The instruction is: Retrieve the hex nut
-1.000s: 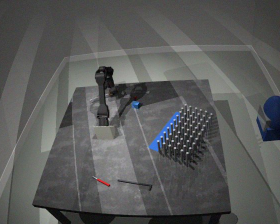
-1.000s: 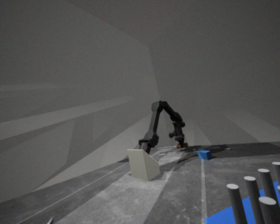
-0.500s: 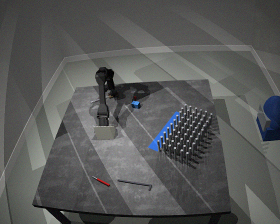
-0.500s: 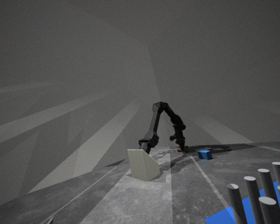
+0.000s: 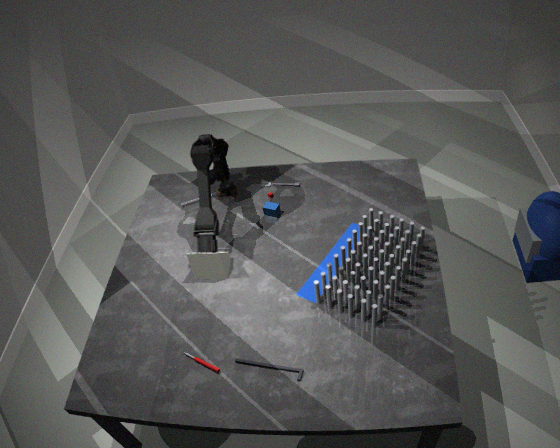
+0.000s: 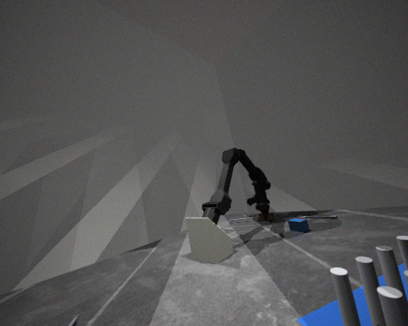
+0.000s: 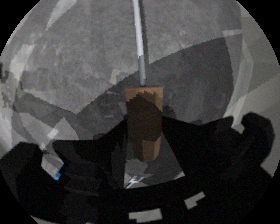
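At the upper left of the mottled grey table, the black gripper rests low with its fingers loosely parted around a brown-handled tool with a thin steel rod, while the nut stays unseen among the upright metal cylinders beside the flat blue strip.

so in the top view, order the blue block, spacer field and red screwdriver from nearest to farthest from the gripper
1. Blue block, just right of the gripper, at the table's far side.
2. Spacer field, farther right.
3. Red screwdriver, near the table's front edge, farthest.
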Action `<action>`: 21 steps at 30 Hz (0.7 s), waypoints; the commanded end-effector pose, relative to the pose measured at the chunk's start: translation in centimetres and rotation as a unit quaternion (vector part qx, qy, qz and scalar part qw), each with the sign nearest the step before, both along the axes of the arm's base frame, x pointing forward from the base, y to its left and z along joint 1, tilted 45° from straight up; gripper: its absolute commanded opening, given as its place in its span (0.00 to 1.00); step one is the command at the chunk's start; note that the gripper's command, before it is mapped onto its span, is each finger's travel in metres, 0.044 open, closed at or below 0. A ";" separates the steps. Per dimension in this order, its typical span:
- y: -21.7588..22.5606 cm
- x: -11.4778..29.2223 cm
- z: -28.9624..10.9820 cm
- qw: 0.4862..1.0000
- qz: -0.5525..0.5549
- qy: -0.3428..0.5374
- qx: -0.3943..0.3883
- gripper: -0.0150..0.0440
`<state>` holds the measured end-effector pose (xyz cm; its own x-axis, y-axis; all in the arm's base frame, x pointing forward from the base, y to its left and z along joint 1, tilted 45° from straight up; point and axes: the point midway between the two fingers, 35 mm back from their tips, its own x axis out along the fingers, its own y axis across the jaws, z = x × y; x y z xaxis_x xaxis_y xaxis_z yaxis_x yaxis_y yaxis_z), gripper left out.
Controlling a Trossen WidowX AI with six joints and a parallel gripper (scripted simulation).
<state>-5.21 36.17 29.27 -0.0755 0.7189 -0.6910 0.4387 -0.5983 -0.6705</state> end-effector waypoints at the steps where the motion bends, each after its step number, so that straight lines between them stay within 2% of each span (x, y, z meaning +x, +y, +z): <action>1: 0.0 0.0 0.0 1.000 0.000 0.000 0.000 0.79; 6: 0.0 0.0 0.0 1.000 0.000 0.000 0.000 1.00; 12: -4.8 0.5 4.7 1.000 0.000 0.000 0.000 1.00; 21: -5.0 0.5 4.8 1.000 0.000 0.000 0.000 1.00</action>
<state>-4.73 31.23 34.10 -0.0810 0.7226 -0.6865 0.4420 -0.5913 -0.6745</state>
